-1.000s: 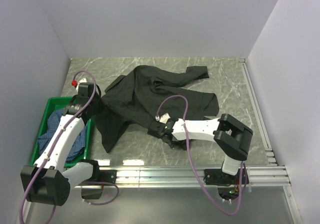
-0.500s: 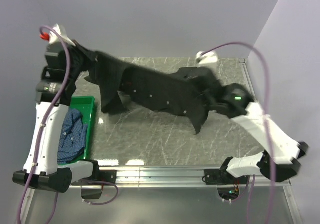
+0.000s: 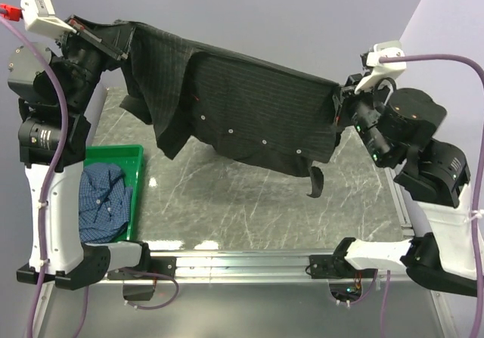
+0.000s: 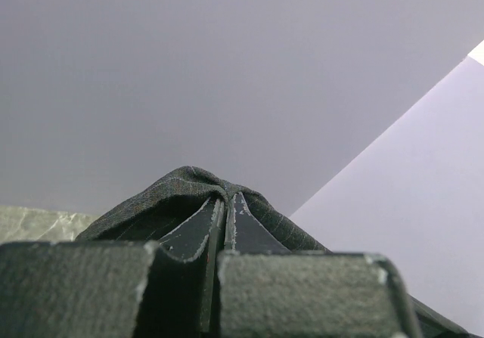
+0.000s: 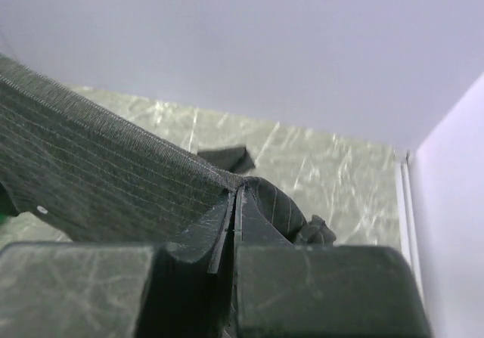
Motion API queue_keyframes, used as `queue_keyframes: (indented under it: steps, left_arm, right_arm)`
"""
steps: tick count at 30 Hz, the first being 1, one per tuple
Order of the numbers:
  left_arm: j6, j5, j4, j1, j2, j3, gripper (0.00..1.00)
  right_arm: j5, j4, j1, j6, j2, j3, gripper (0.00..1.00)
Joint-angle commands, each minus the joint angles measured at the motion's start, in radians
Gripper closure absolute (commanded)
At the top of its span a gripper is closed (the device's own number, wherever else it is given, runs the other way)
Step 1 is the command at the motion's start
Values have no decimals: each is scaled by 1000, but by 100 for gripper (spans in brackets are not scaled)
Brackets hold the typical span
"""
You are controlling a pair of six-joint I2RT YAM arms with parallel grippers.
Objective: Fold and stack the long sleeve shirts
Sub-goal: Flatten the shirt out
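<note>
The black pinstriped shirt [image 3: 242,103] hangs spread in the air between both arms, high above the table. My left gripper [image 3: 125,35] is shut on its upper left edge, and cloth drapes over the fingertips [image 4: 240,213] in the left wrist view. At the right, my right gripper [image 3: 338,100] is shut on the other edge, the fabric [image 5: 106,164] pulled taut away from its closed fingers [image 5: 249,217]. A sleeve end [image 3: 316,181] dangles below the right side. The blue checked shirt [image 3: 102,202] lies crumpled in the green crate [image 3: 132,156].
The marble table top [image 3: 242,202] lies under the hanging shirt. The green crate sits at the left edge beside the left arm's base. Pale walls close the back and both sides, and a metal rail [image 3: 249,262] runs along the near edge.
Both arms have lifted the black shirt off the table and pulled apart, stretching it wide in the air. A second ago it lay crumpled on the table with the grippers low at its edges.
</note>
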Motion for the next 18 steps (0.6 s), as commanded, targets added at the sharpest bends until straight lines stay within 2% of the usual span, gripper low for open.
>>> queue_keyframes:
  steps: [1, 4, 10, 15, 18]
  left_arm:
    - [36, -96, 118, 24, -4, 14, 100]
    - [43, -106, 109, 24, 42, 36, 100]
    - [53, -119, 98, 30, 210, 95, 100]
    - [22, -77, 96, 41, 389, 255, 100]
    - [-13, -19, 102, 53, 494, 359, 100]
  right_arm:
    - [49, 112, -26, -146, -60, -38, 100]
    - [43, 159, -50, -181, -33, -67, 100]
    - [-68, 223, -254, -232, 119, -71, 100]
    - [-33, 265, -400, -235, 283, 55, 100]
    - [7, 297, -431, -221, 328, 146, 100]
